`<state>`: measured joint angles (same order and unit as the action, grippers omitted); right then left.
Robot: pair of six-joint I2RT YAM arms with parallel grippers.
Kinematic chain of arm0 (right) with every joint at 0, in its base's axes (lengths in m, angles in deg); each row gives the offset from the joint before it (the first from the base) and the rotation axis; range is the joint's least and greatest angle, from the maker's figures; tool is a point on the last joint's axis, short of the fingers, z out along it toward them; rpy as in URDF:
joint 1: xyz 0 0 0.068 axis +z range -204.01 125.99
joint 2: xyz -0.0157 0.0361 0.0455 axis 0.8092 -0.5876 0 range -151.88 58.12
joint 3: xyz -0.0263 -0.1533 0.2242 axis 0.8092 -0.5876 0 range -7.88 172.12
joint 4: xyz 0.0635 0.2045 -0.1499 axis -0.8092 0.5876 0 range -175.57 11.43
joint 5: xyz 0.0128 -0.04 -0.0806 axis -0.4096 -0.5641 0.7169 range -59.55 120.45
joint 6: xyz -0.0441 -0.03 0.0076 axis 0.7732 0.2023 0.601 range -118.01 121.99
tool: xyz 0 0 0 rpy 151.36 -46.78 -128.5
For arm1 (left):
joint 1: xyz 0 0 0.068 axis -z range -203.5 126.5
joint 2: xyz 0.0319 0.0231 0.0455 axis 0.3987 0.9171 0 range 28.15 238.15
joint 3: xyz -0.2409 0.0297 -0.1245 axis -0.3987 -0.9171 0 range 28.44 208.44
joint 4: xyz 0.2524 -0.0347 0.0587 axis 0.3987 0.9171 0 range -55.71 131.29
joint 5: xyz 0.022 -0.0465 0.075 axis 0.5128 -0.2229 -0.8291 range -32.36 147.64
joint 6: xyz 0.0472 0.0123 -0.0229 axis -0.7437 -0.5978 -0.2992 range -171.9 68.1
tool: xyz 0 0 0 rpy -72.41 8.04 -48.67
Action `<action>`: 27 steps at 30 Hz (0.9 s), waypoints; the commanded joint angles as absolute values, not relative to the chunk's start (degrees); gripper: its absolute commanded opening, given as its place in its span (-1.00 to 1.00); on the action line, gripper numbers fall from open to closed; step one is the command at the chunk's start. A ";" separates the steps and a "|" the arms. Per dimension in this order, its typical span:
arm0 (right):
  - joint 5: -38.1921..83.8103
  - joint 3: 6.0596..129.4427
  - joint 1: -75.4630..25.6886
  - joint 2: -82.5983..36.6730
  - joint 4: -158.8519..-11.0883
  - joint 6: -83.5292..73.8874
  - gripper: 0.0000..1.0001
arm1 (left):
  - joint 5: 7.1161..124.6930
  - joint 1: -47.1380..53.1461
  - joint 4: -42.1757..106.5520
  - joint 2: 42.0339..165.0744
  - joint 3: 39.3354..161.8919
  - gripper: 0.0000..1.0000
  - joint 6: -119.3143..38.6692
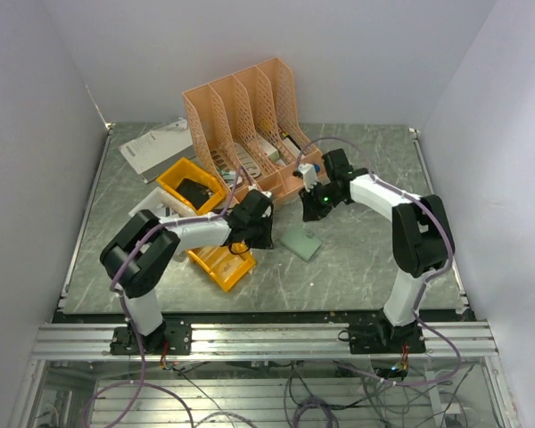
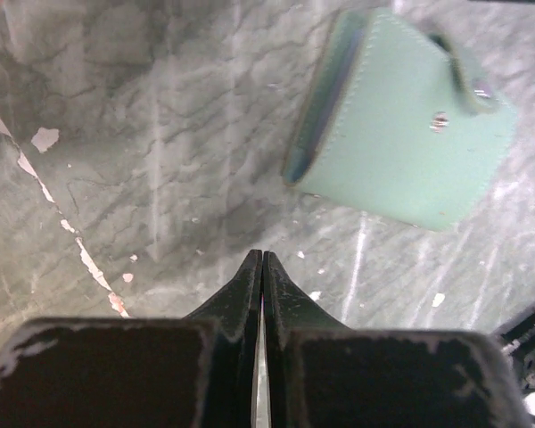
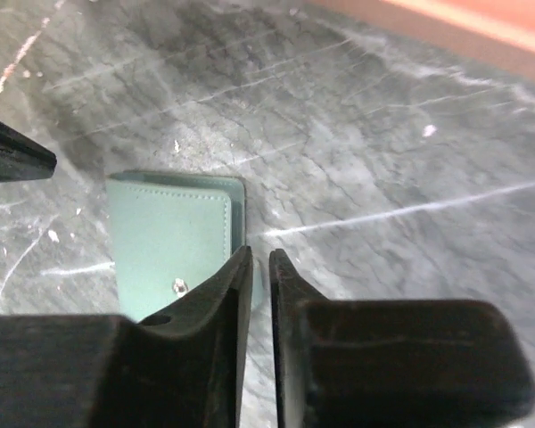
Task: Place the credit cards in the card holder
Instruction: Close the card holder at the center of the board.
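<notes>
Starting at the left of the overhead view, some white printed paper sheets [image 1: 156, 144] lie at the far corner of the grey marbled table [image 1: 366, 267]. Just to their right sits a yellow plastic bin [image 1: 172, 178] with something dark inside. A second yellow-orange plastic bin [image 1: 223, 266] lies nearer the front, partly under the left arm [image 1: 152, 250].

That arm reaches across to the middle of the table. The left gripper [image 2: 262, 259] points down at bare table with its two black fingers pressed flat together, clamping nothing that can be made out.

Behind the arm stands a peach plastic file rack [image 1: 245, 107] with lattice sides and several upright slots. Small items in its lower compartments are too small to identify.

To the right of the left gripper, between the two grippers, the pale green square leather card holder [image 2: 401, 134] lies flat on the table. It is folded shut, but its strap is unfastened and sticks up, leaving the small metal stud on the front bare. Darker layers show along its folded edge, but whether cards sit inside cannot be told.

The right gripper [image 3: 259, 259] hangs just by the holder's back edge. Its fingers are parted by a narrow slit with only table visible between them, so it holds nothing. Whether a fingertip touches the holder is unclear. The right arm [image 1: 415, 236] bends back from there to its base at the near right.
</notes>
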<state>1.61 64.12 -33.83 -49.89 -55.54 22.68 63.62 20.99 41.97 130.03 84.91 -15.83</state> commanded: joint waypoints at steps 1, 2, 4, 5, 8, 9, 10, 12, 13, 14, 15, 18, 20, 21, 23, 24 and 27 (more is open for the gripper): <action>-2.60 62.99 -36.06 -41.39 -55.25 28.70 -0.62 | 65.79 21.07 33.28 124.17 83.28 -0.81 -19.12; -4.06 61.51 -36.32 -39.79 -55.75 30.18 -0.55 | 66.41 21.08 31.63 123.21 82.77 -0.78 -19.75; -7.22 57.48 -36.69 -36.18 -58.26 35.36 -0.25 | 67.08 21.08 28.34 121.98 82.16 -0.66 -21.55; -9.66 55.01 -36.77 -34.42 -58.51 41.05 -0.02 | 67.16 21.07 26.96 121.52 81.96 -0.59 -22.51; -15.25 47.30 -36.96 -30.12 -54.70 66.05 0.16 | 67.06 20.37 21.47 121.35 80.86 -0.31 -24.86; -15.45 46.22 -37.18 -29.71 -55.19 66.81 0.16 | 67.72 19.78 19.37 121.75 80.24 -0.22 -24.95; -16.90 46.91 -37.57 -30.21 -52.87 68.10 0.15 | 69.19 18.93 17.12 122.60 79.71 -0.13 -24.62; -19.91 51.50 -38.35 -33.44 -45.72 73.08 -0.01 | 74.15 17.30 12.33 125.70 78.94 -0.07 -23.48; -20.53 53.14 -38.57 -35.26 -42.96 75.73 -0.25 | 74.96 16.97 10.85 127.28 79.28 -0.06 -23.03; -20.31 54.33 -38.69 -36.90 -41.55 76.46 -0.38 | 74.94 16.92 11.16 128.64 80.33 -0.05 -23.18; -19.68 54.99 -38.83 -38.42 -41.49 76.20 -0.47 | 74.65 16.99 12.23 129.97 81.54 -0.05 -23.24; -18.79 53.75 -39.58 -38.14 -47.16 71.45 -0.31 | 72.14 17.67 14.59 132.15 83.45 -0.03 -22.66; -18.27 51.93 -39.59 -36.95 -50.30 70.17 -0.15 | 70.49 18.28 16.41 132.82 84.22 -0.02 -22.67; -18.06 51.34 -39.52 -36.79 -50.78 69.70 -0.12 | 69.68 18.63 16.86 133.09 84.23 -0.02 -22.45; -17.42 50.72 -39.47 -37.10 -51.12 68.94 -0.12 | 70.01 19.12 16.09 133.76 83.89 -0.02 -21.66; -17.15 50.43 -39.46 -37.38 -51.49 68.37 -0.12 | 69.97 19.56 15.94 134.28 83.85 -0.03 -21.26; -16.50 49.92 -39.03 -37.05 -53.40 66.52 -0.08 | 69.07 20.77 16.73 135.86 84.25 -0.07 -20.52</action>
<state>-16.60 50.94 -39.36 -38.02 -50.28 68.56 71.14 19.22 17.84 134.14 82.49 -21.42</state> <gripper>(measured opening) 0.447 0.480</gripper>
